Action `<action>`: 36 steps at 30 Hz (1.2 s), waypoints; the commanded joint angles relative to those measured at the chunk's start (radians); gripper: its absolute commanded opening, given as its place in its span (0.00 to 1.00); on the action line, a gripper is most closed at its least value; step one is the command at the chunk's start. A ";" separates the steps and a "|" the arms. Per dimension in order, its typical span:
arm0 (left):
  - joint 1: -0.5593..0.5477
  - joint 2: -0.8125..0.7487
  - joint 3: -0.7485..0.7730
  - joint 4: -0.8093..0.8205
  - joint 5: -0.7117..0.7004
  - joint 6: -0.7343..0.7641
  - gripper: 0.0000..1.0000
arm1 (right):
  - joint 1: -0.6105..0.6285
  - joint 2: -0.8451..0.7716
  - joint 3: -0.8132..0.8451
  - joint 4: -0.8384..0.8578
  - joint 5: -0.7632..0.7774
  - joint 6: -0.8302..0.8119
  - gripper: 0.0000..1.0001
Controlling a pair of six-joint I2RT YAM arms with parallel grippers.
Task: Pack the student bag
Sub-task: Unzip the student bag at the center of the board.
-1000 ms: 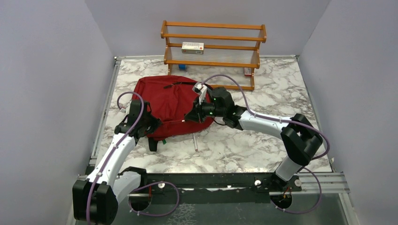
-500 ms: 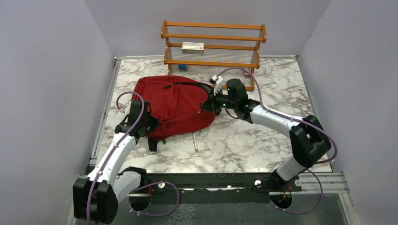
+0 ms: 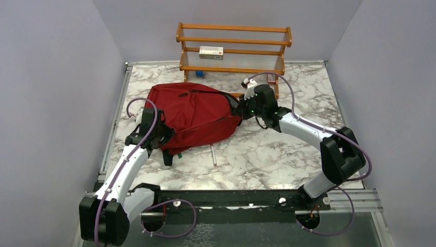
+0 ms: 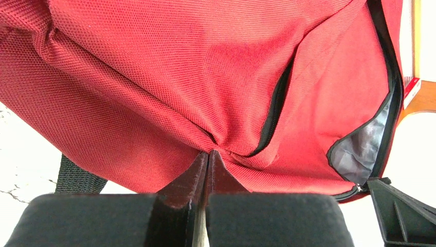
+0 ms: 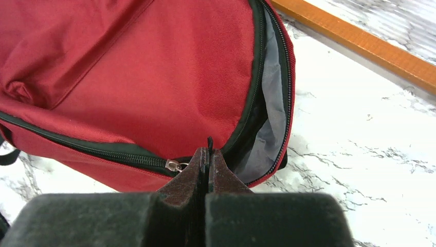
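The student bag (image 3: 193, 116) lies flat on the marble table (image 3: 267, 154), left of centre, in front of a wooden rack (image 3: 234, 51). The left gripper (image 4: 207, 153) pinches red fabric at its near edge. The right gripper (image 5: 207, 150) is clamped tight at the bag's partly open zipper, between the grey lining (image 5: 272, 118) and the metal slider (image 5: 175, 165).

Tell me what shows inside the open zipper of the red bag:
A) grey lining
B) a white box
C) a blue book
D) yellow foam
A: the student bag gapes just beyond the right end effector, and grey lining shows in the gap.
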 commanded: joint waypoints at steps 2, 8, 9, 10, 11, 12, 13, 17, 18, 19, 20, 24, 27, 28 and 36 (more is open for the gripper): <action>0.014 -0.001 0.037 -0.041 -0.123 0.055 0.00 | -0.026 -0.077 -0.004 -0.017 0.087 0.018 0.00; 0.014 0.001 0.089 0.086 0.008 0.261 0.12 | -0.026 -0.130 -0.035 0.018 -0.220 -0.010 0.00; 0.014 0.001 0.101 0.106 0.033 0.300 0.18 | -0.027 -0.139 -0.039 0.018 -0.255 -0.011 0.01; 0.014 0.000 0.112 0.130 0.055 0.345 0.24 | -0.026 -0.147 -0.043 0.015 -0.285 -0.010 0.00; 0.014 0.000 0.123 0.151 0.089 0.385 0.33 | -0.026 -0.157 -0.047 0.013 -0.314 -0.007 0.00; 0.014 0.001 0.132 0.170 0.114 0.419 0.41 | -0.027 -0.164 -0.050 0.010 -0.343 -0.008 0.01; 0.014 0.001 0.141 0.198 0.142 0.455 0.49 | -0.026 -0.174 -0.054 0.005 -0.361 -0.003 0.00; 0.009 0.015 0.143 0.382 0.368 0.581 0.62 | -0.027 -0.219 -0.085 0.014 -0.388 0.049 0.00; 0.005 0.026 0.141 0.427 0.421 0.591 0.63 | -0.026 -0.235 -0.094 0.022 -0.382 0.068 0.00; 0.000 0.039 0.137 0.465 0.478 0.601 0.63 | -0.026 -0.248 -0.103 0.032 -0.378 0.084 0.00; -0.011 0.052 0.133 0.506 0.523 0.611 0.63 | -0.025 -0.260 -0.109 0.041 -0.369 0.101 0.00; -0.129 0.082 0.109 0.567 0.535 0.717 0.65 | -0.027 -0.291 -0.113 0.051 -0.320 0.170 0.01; -0.251 0.070 0.066 0.611 0.465 0.827 0.67 | -0.026 -0.289 -0.107 0.067 -0.327 0.214 0.00; -0.278 0.055 0.041 0.648 0.463 0.852 0.68 | -0.027 -0.287 -0.105 0.072 -0.336 0.227 0.00; -0.383 0.044 -0.027 0.745 0.466 1.011 0.71 | -0.027 -0.277 -0.113 0.146 -0.484 0.256 0.01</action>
